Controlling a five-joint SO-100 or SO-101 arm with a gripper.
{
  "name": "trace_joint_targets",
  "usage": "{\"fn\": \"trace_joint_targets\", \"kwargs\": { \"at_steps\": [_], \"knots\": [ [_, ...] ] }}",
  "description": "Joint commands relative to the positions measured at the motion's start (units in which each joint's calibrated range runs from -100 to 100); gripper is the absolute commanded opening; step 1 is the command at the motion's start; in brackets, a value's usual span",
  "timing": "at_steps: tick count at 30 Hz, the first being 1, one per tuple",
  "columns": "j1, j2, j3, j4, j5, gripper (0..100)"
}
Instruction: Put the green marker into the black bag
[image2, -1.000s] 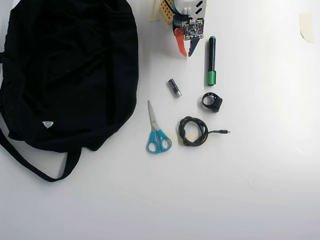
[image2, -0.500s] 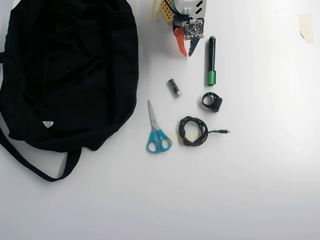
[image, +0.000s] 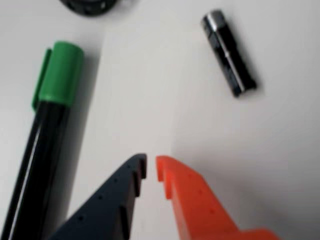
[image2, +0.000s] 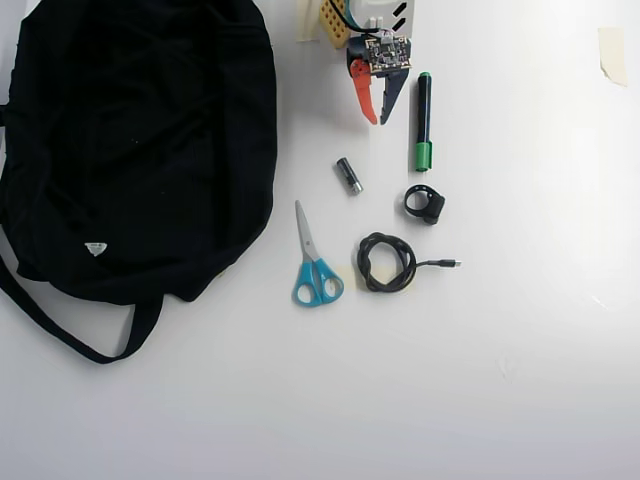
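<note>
The green marker (image2: 424, 112) lies on the white table, its black barrel pointing up the overhead view and its green cap (image2: 424, 156) at the lower end. My gripper (image2: 378, 121) hovers just left of the marker's barrel, apart from it. In the wrist view the marker (image: 37, 150) runs along the left edge. There my gripper (image: 150, 167) shows its dark and orange tips almost together with nothing between them. The black bag (image2: 130, 150) fills the left of the overhead view, with its strap trailing below.
A short silver-black cylinder (image2: 349, 175) lies below the gripper and shows in the wrist view as the cylinder (image: 229, 52). Blue-handled scissors (image2: 315, 260), a coiled black cable (image2: 385, 262) and a small black ring (image2: 425, 204) lie lower down. A tape scrap (image2: 612, 52) sits at far right.
The gripper's fingers have reached slightly further down the overhead view and a touch right, closer to the marker's barrel. Nothing on the table has moved.
</note>
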Motion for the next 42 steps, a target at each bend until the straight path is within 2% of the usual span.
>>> {"fn": "trace_joint_targets", "kwargs": {
  "at_steps": [1,6,12,23,32,42],
  "knots": [
    [0.18,8.13,-6.27,-8.4,0.2,2],
    [0.33,24.89,-22.17,-18.48,-0.16,2],
    [0.4,39.42,-41.31,-25.54,0.2,2],
    [5.57,62.4,-60.8,-40.27,0.36,2],
    [7.51,75.02,-76.98,-41.47,0.41,2],
    [7.44,80.91,-82.55,-43.8,0.36,2]
  ]
}}
